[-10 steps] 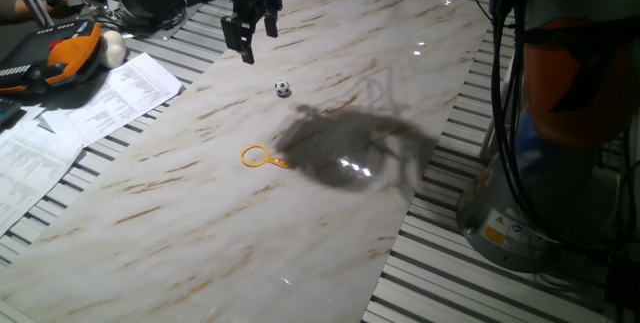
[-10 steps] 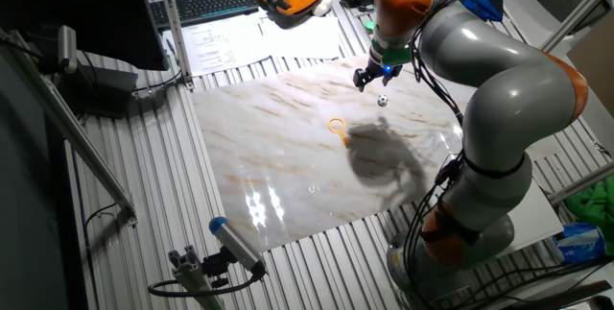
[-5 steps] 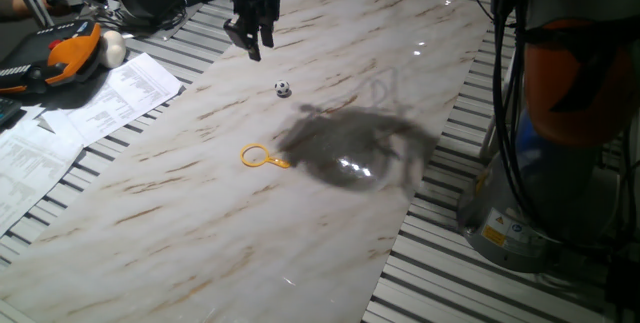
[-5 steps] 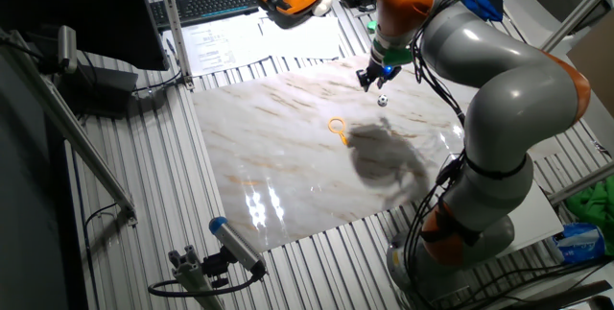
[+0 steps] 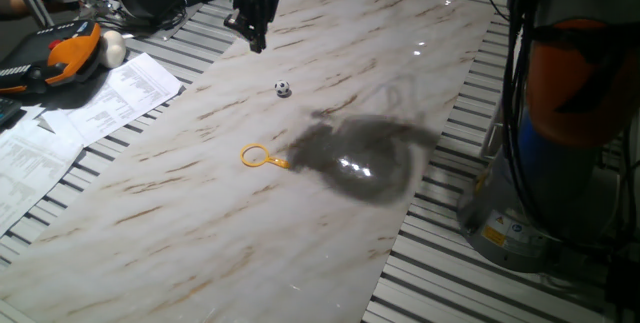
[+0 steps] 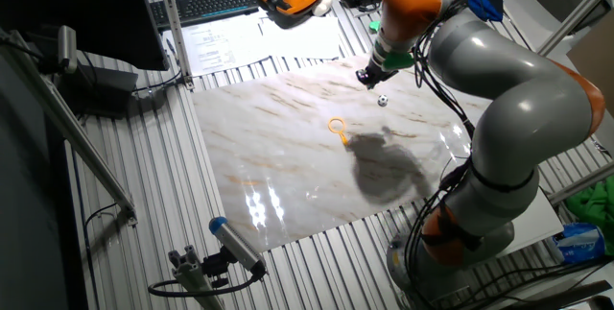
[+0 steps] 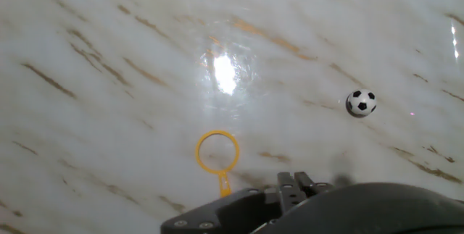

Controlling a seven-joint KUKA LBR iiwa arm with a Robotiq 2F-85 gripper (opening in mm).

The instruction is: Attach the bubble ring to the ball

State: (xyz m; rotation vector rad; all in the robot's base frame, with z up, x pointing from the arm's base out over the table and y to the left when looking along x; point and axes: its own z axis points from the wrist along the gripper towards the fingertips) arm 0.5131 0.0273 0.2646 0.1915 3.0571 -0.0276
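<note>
The tiny black-and-white ball lies on the marble board, also seen in the other fixed view and the hand view. The yellow-orange bubble ring lies flat on the board, apart from the ball; it also shows in the other fixed view and the hand view. My gripper hangs above the board's far part, beyond the ball, fingers closed together and holding nothing. It also shows in the other fixed view and at the bottom of the hand view.
Printed papers, an orange-black handset and a plain off-white ball lie left of the board. A keyboard sits beyond. The arm's base stands at the right. The board rests on slatted aluminium rails.
The gripper's fingers have closed from open to shut, and the hand has stayed in about the same place. The ball and the ring have not moved.
</note>
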